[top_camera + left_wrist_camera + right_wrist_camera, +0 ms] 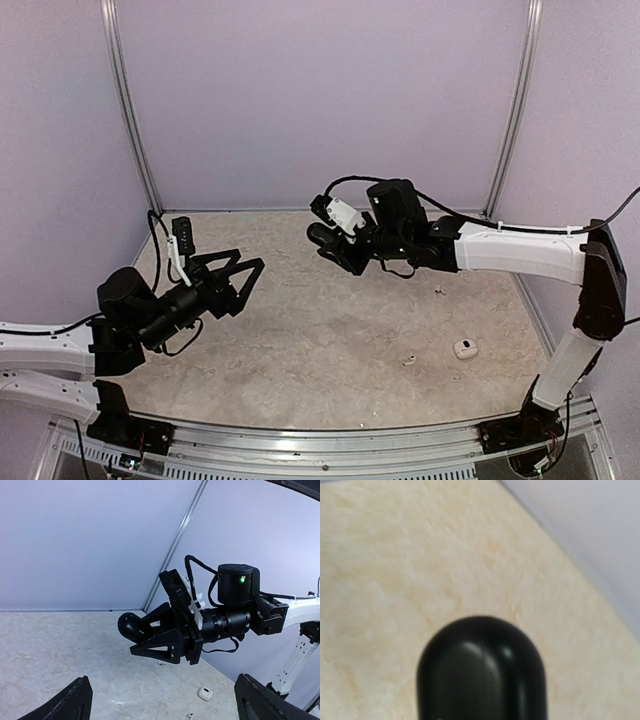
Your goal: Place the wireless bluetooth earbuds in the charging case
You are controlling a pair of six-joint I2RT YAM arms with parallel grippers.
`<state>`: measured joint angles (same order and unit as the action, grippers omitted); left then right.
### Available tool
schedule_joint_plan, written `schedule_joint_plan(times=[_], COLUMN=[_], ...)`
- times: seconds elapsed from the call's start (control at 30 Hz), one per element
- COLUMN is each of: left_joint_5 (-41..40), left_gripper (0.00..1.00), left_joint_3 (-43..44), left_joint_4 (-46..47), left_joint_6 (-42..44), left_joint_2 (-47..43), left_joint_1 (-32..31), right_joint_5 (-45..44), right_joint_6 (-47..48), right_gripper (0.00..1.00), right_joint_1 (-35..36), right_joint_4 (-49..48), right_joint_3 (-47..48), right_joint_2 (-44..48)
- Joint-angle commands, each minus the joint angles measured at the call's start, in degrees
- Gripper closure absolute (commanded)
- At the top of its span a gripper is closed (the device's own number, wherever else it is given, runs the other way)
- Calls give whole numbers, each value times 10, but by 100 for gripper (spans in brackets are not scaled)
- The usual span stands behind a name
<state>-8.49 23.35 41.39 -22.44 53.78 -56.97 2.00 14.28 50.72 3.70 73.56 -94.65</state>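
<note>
**Black case pinched in my right hand, above the worktop**

My right hand (330, 245) reaches over the middle of the worktop (300, 340), well clear of its surface. Its fingers are pressed onto a black case (480, 672). From my left wrist I see the case as a rounded black lump poking out beyond the two fingertips, gripped from both sides. From my right wrist it fills the low middle of the view, glossy and out of focus, with bare worktop behind it. From there I cannot tell whether its lid is up or down.

My left hand (243, 272) hangs above the left part of the worktop. It points toward the right hand but is well apart from it. Its fingers are spread wide and empty; in its own wrist view they sit at the two bottom corners.

A white earbud (409, 360) lies on the worktop toward the near right, apart from both hands. Near it, further right, a white case (465, 348) rests flat on the worktop. A smaller pale speck (438, 291) lies farther back on the right side; it is too small for me to say what it is.
</note>
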Motion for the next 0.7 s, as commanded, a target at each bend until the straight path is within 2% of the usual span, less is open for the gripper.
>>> schedule_joint_plan(times=[0.0,0.33,0.47,0.67], left_joint_5=[-110,-258,-291,-280], left_gripper=[1,1,1,1], left_joint_3=[25,65,63,62], left_joint_4=[-92,-205,-217,-219], left_joint_6=[-21,-157,-156,-137], left_joint_2=[2,49,54,51], left_joint_1=[7,12,12,12], right_joint_5=[63,133,133,134], right_joint_6=[-81,-141,-141,-141], right_gripper=[73,68,68,66], right_joint_1=[-40,-127,-142,-151], right_joint_4=[39,87,105,141], right_joint_3=[55,214,279,381], right_joint_2=[-70,-281,-348,-430])
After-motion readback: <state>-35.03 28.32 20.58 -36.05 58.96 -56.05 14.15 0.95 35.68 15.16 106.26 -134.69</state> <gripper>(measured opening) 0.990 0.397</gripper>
